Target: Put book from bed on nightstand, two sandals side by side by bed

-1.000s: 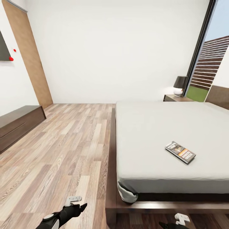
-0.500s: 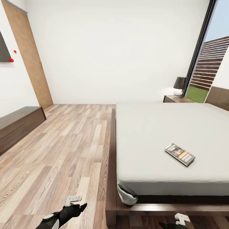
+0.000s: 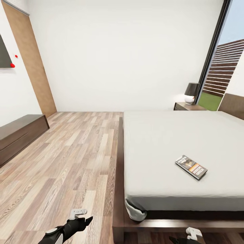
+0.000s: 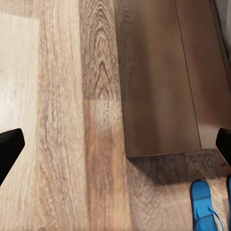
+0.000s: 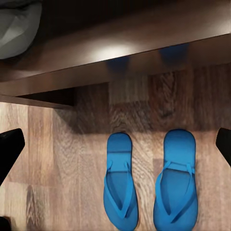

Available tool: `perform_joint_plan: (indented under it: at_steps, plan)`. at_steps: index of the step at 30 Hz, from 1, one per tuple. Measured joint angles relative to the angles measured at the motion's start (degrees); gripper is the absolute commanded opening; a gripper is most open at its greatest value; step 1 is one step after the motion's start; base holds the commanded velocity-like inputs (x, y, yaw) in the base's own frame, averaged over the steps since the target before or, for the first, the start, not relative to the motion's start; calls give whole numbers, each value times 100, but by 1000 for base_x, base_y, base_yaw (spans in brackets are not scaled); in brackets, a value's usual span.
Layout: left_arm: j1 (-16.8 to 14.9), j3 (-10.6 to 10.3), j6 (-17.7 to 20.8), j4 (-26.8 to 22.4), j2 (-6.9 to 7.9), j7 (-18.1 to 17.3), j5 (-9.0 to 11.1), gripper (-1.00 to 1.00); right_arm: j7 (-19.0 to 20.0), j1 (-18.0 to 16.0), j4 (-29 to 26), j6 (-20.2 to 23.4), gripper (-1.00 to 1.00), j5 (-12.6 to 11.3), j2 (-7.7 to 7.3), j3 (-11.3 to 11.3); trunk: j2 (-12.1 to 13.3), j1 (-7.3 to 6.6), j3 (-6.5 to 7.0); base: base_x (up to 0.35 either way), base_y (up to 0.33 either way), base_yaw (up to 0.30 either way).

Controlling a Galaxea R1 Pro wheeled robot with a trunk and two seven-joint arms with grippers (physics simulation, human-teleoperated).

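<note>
The book (image 3: 191, 167) lies flat on the pale mattress of the bed (image 3: 162, 142), towards its right side. The nightstand (image 3: 188, 106) stands beyond the bed's far corner by the window. Two blue sandals (image 5: 120, 180) (image 5: 177, 178) lie parallel on the plank floor, a small gap apart, just off the bed's dark frame (image 5: 144, 45). My right gripper (image 5: 115, 147) hangs open above them, holding nothing. My left gripper (image 4: 115, 144) is open over the floor by the frame's corner (image 4: 159, 86), with one sandal (image 4: 204, 207) at the picture's edge. Both grippers (image 3: 84, 222) (image 3: 184, 240) sit low before the bed's near side.
A long low dark cabinet (image 3: 20, 134) runs along the left wall. A lamp (image 3: 191, 92) stands on the nightstand. A wood panel (image 3: 32, 61) and the tall window (image 3: 220, 57) flank the back wall. Wide plank floor (image 3: 74, 152) lies left of the bed.
The whole head view has shifted slightly, so bed and book sit a little lower in the picture. Book, sandals and both arms have not visibly moved.
</note>
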Motion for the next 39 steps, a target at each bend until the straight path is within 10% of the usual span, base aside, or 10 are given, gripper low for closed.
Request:
perform_joint_plan:
  at_steps: [39]
  plan:
    - [0,5,-3,0,0,8,2,100,-1,0,-1,0,100,0,0,0,0,0,0,-56,0,0]
